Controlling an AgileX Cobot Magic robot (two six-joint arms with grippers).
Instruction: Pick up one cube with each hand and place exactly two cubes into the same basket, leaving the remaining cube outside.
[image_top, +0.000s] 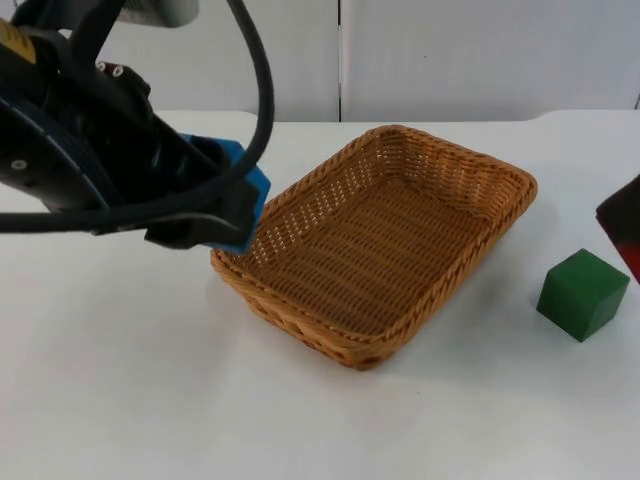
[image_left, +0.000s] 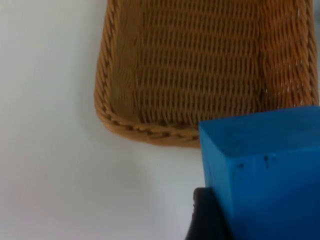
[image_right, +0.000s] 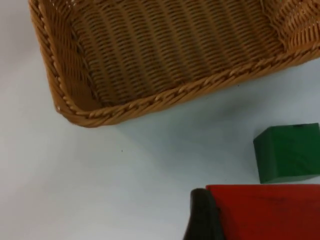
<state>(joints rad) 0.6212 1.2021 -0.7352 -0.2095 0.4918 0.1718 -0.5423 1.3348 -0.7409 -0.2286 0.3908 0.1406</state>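
White surface (image_top: 150, 400), grey wall behind. Count: one basket, three cubes (green, blue, red).

Green cube (image_top: 583, 294) rests on the surface near the front right, apart from the basket.

Wicker basket (image_top: 470, 265) sits mid-surface, rectangular, nothing inside; long axis runs diagonally from near-left to far-right.

Left gripper (image_top: 215, 215) holds the blue cube (image_top: 252, 195), jaws clamped on it, just at the basket's left rim, above the surface.

Right gripper (image_right: 210, 220) is at the right edge, jaws clamped on the red cube (image_right: 270, 212), raised beside the green cube, outside the basket.
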